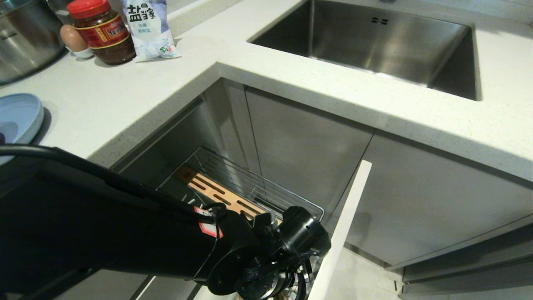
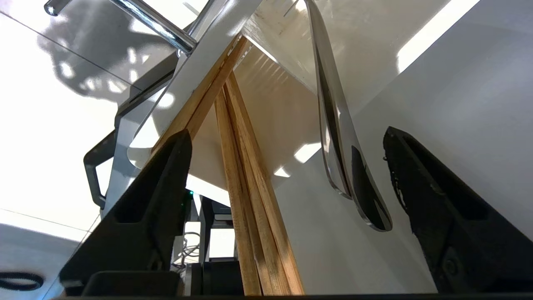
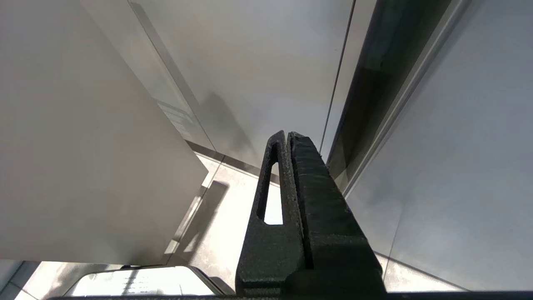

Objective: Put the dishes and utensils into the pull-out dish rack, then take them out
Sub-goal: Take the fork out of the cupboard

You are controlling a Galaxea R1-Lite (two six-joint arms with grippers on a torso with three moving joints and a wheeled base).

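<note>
Left gripper: jaws spread wide, holding nothing — it points into the white cutlery caddy at the near end of the pull-out dish rack; in the head view the black left arm reaches down over that near end and hides the caddy.
Chopsticks: several light-brown wooden ones standing in the caddy, leaning together, between the two fingers but touching neither.
Silver utensil: one slim metal handle standing in the caddy beside the chopsticks, close to the cabinet front; fork or spoon, cannot tell — its working end is hidden.
Plate: light blue, flat on the white countertop, far left, well apart from the rack.
Rack: pulled out below the counter corner; chrome wires and the slotted wooden strip show.
Right gripper: fingers pressed together, empty, beside pale cabinet panels.
Other things: steel sink far right; a red-lidded jar, an egg, a salt bag and a steel pot far left.
</note>
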